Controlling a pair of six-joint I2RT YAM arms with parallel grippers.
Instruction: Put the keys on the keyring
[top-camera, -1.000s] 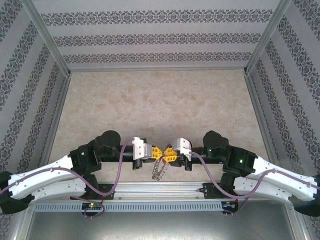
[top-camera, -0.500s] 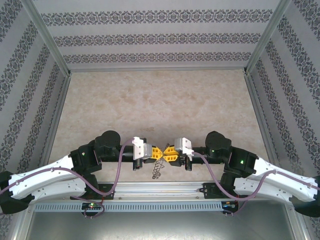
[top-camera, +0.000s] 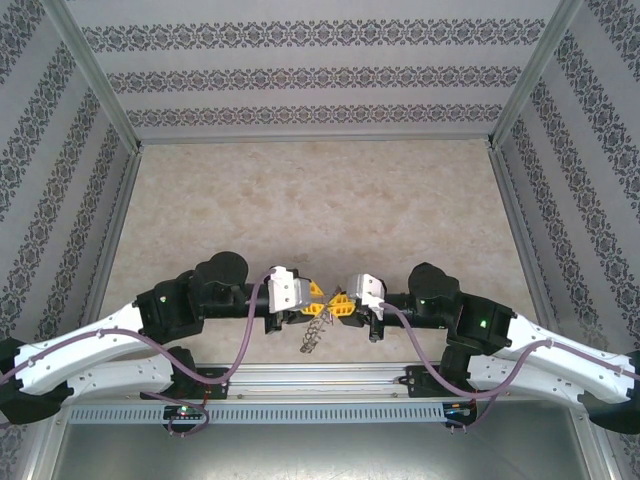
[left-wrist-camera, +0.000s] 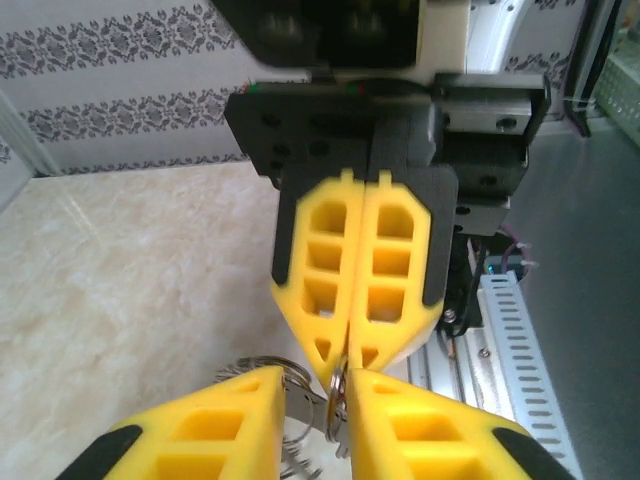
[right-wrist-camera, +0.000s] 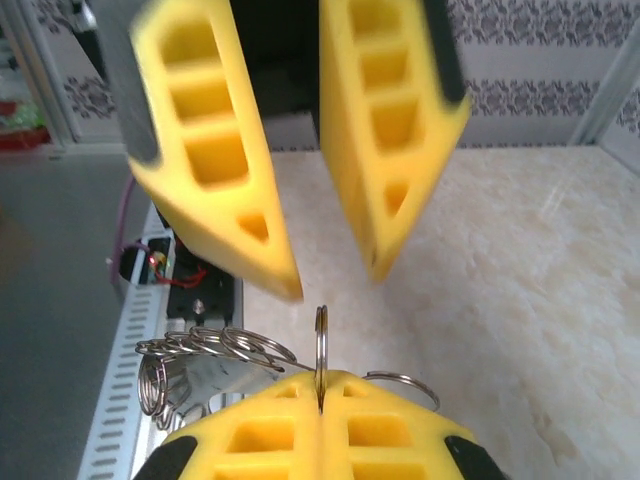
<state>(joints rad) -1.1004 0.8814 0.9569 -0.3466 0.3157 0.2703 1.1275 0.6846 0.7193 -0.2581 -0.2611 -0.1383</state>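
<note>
The keyring (top-camera: 315, 330) is a silvery chain of linked rings dangling between the two arms above the table's near edge. My right gripper (right-wrist-camera: 320, 380) is shut on one upright ring (right-wrist-camera: 320, 335); the rest of the bunch (right-wrist-camera: 200, 350) hangs off to the left. In the left wrist view my right gripper (left-wrist-camera: 345, 362) pinches that ring's edge. My left gripper (left-wrist-camera: 316, 373) is open, with ring metal (left-wrist-camera: 300, 400) between its fingers. From the right wrist my left gripper (right-wrist-camera: 335, 282) hovers spread just above the ring. From above, my left gripper (top-camera: 317, 293) and right gripper (top-camera: 336, 302) nearly touch. The red-headed key is out of view.
A beige marble-patterned tabletop (top-camera: 320, 210) stretches away behind the grippers, walled by patterned panels (top-camera: 320, 75). A metal rail with a slotted cable duct (top-camera: 320, 412) runs along the near edge under the arms.
My left gripper has opened and its wrist has turned and shifted slightly up and right. The dangling chain has swung a little. My right gripper has closed on the ring, staying in place.
</note>
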